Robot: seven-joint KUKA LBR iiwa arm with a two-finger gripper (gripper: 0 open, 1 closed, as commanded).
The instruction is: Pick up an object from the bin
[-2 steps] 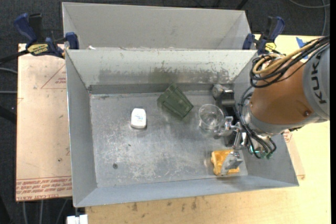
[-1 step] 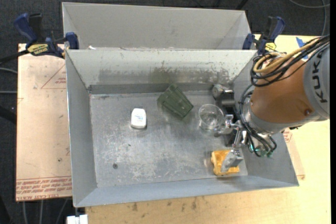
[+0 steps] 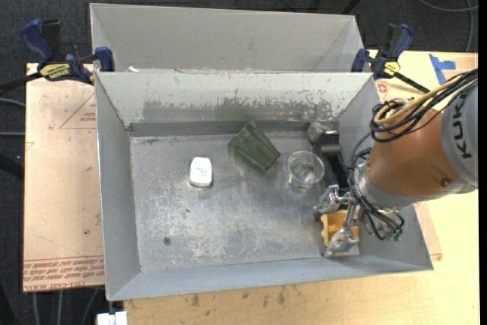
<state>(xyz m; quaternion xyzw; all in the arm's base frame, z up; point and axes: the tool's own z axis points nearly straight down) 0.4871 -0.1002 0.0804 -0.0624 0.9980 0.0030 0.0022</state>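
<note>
My gripper (image 3: 337, 220) is low in the bin's front right corner, open. One fingertip (image 3: 329, 199) is on the far side and the other on the near side of a small yellow-orange thing (image 3: 332, 227), which lies on the bin floor against the right wall. A clear glass cup (image 3: 304, 169) stands just up and left of the gripper, apart from it. Behind the cup, by the right wall, a small dark metal piece (image 3: 323, 137) rests on the floor.
A dark green block (image 3: 255, 147) lies near the back middle of the bin. A small white rounded piece (image 3: 200, 172) sits left of centre. The arm with its orange-brown cover and cables hangs over the right wall.
</note>
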